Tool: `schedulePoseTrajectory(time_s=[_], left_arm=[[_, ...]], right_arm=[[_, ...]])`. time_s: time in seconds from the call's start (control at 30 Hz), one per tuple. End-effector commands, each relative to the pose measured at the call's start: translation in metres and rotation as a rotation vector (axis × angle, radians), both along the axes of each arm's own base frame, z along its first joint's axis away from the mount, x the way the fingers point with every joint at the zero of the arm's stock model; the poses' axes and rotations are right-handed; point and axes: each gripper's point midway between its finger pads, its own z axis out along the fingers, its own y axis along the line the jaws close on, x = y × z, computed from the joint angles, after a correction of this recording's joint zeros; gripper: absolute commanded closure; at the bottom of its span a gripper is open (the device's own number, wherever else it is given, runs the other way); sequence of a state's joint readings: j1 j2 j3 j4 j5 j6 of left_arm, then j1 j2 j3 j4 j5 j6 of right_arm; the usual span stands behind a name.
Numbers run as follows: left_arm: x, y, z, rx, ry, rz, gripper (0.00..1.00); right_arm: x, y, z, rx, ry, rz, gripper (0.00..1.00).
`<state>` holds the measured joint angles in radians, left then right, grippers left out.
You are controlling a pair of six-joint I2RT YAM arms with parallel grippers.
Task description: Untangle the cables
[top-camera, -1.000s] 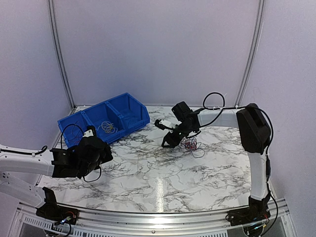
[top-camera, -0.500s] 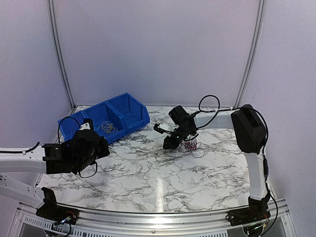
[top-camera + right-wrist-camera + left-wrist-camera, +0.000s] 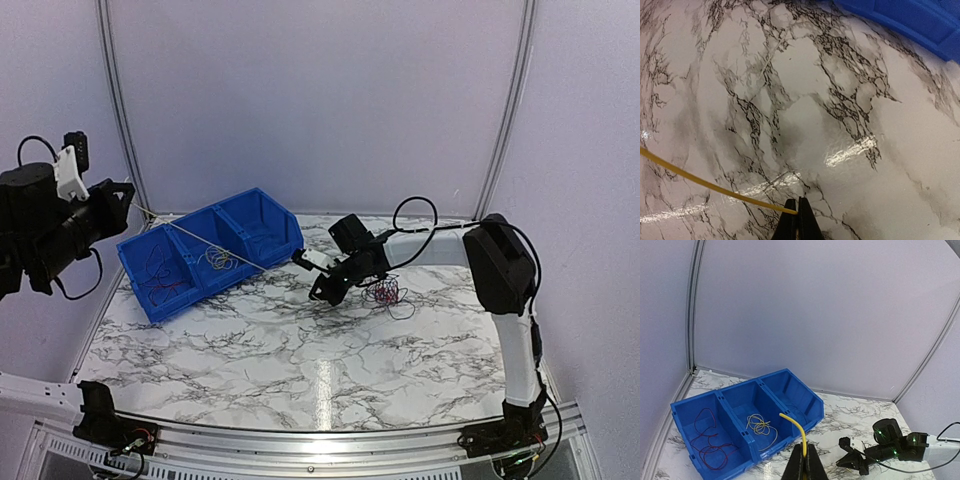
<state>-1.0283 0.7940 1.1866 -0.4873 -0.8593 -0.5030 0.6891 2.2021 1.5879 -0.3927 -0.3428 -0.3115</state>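
- a single yellow cable (image 3: 715,188) runs in a near-straight line between two robot arms, passing over the blue bin (image 3: 285,238) and the marble table (image 3: 320,380).
- the left gripper (image 3: 804,462) is pinched fully closed on one end of that cable, which curls up out of its fingertips.
- the right gripper (image 3: 797,220) is likewise closed tight on the other end, right at the tip of its fingers.
- the rest of the cables lie in a small red-and-purple tangle (image 3: 385,292) on the table, just beside the right gripper; red strands (image 3: 710,442) and pale yellow ones (image 3: 759,425) rest in separate bin compartments.
- handling, as a judgement: the wires look hair-thin, feather-light and limp, and likely to slip from a loose pinch or snag on neighbours; the best hold is probably a free end or an outer loop, away from the knot.
- the left arm is lifted high at the far left with its gripper aimed across the bin; the right arm reaches out low and leftward, its fingers close above the marble between bin and tangle.
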Motion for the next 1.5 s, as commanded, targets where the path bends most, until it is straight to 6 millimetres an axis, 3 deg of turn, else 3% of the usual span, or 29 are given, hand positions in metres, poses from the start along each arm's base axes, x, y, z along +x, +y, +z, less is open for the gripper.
schedulePoseTrajectory(time_s=[0.0, 0.1, 0.23, 0.27, 0.5, 0.6, 0.73, 0.83, 1.0, 1.17, 1.3, 1.47], left_arm=[[-0.014, 0.063, 0.077, -0.032, -0.148, 0.192, 1.00], [-0.013, 0.069, 0.090, 0.003, -0.160, 0.239, 1.00], [-0.012, 0.075, 0.108, 0.050, -0.179, 0.292, 1.00], [-0.012, 0.075, 0.109, 0.059, -0.180, 0.295, 1.00], [-0.006, 0.065, 0.105, 0.080, -0.187, 0.289, 1.00], [-0.001, 0.052, 0.109, 0.107, -0.205, 0.256, 1.00], [0.006, 0.036, 0.118, 0.148, -0.215, 0.233, 1.00], [0.010, 0.028, 0.129, 0.163, -0.237, 0.220, 1.00], [0.015, 0.015, 0.147, 0.184, -0.279, 0.205, 1.00], [0.023, -0.001, 0.167, 0.211, -0.346, 0.208, 1.00], [0.037, -0.015, 0.177, 0.296, -0.372, 0.256, 1.00], [0.077, -0.032, 0.176, 0.389, -0.341, 0.297, 1.00]], right_arm=[[0.006, -0.079, -0.068, -0.257, 0.105, -0.147, 1.00], [0.008, -0.083, -0.069, -0.256, 0.114, -0.154, 1.00], [0.013, -0.086, -0.058, -0.205, 0.130, -0.155, 0.71], [0.013, -0.086, -0.053, -0.179, 0.140, -0.153, 0.67], [0.018, -0.092, -0.026, -0.089, 0.137, -0.143, 0.64], [0.018, -0.090, -0.014, -0.058, 0.133, -0.127, 0.64], [0.009, -0.080, 0.019, 0.024, 0.121, -0.062, 0.63], [0.004, -0.075, 0.057, 0.082, 0.076, -0.014, 0.63], [-0.004, -0.075, 0.117, 0.143, -0.024, 0.032, 0.60], [-0.019, -0.082, 0.164, 0.182, -0.106, 0.059, 0.57], [-0.038, -0.096, 0.189, 0.199, -0.221, 0.088, 0.55], [-0.060, -0.118, 0.205, 0.225, -0.403, 0.083, 0.47]])
